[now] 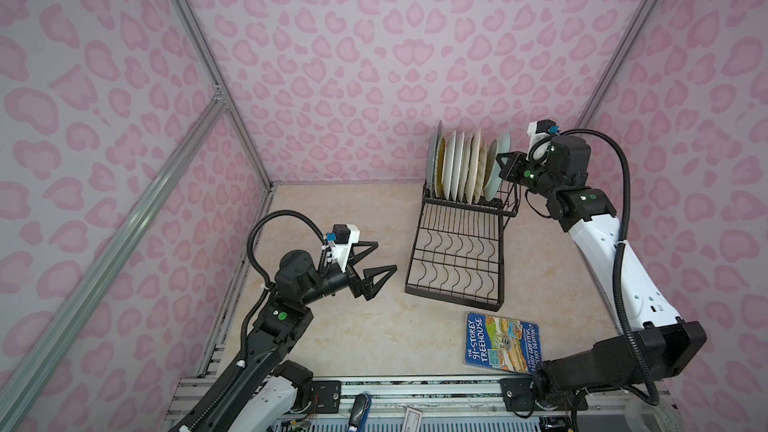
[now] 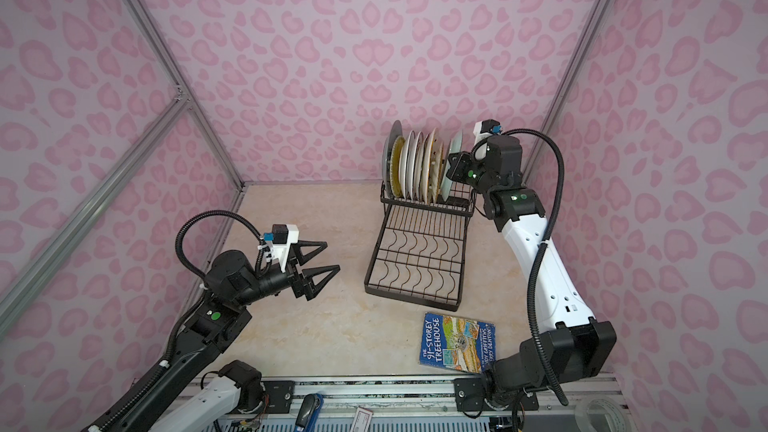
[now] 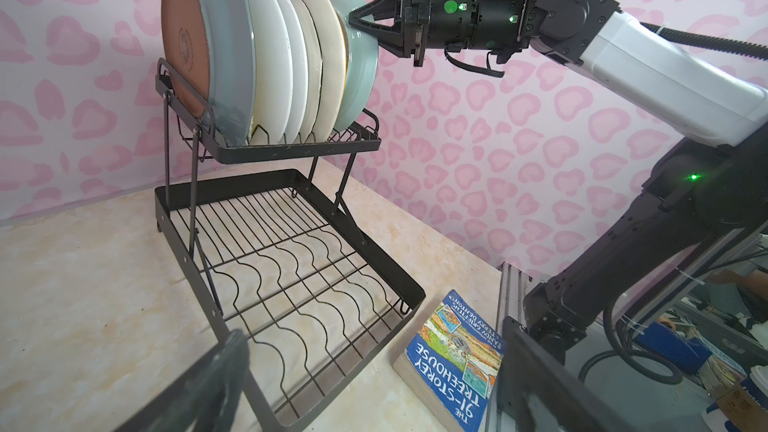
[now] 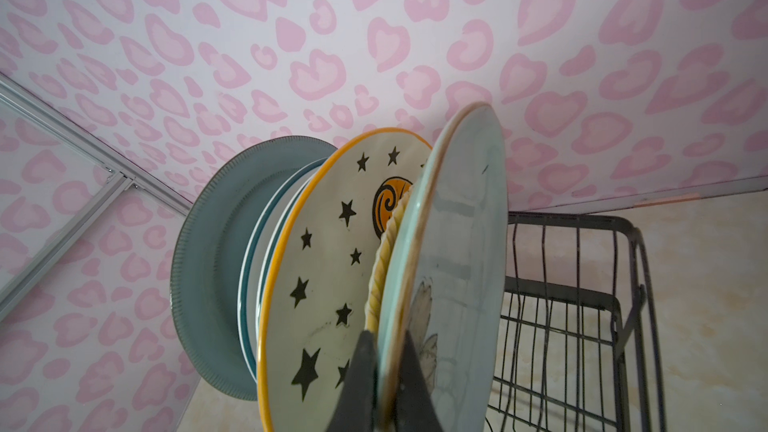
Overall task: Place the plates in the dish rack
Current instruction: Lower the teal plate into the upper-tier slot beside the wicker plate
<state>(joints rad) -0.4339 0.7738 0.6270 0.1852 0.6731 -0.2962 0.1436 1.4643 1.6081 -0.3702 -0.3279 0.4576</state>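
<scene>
Plate seating: the right end effector [image 3: 358, 22] is clenched on the rim of the pale green plate [image 4: 459, 238], apparently to keep it upright in the raised basket of the dish rack [image 3: 299, 150] beside the other plates [image 1: 457, 168]; the left end effector [image 1: 385, 256] hangs released and empty over the bench [image 1: 332, 334]

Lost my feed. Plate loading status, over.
Left gripper open, empty. Right gripper shut on pale green plate, last in dish rack upper row. Book aside, nothing blocking.
</scene>
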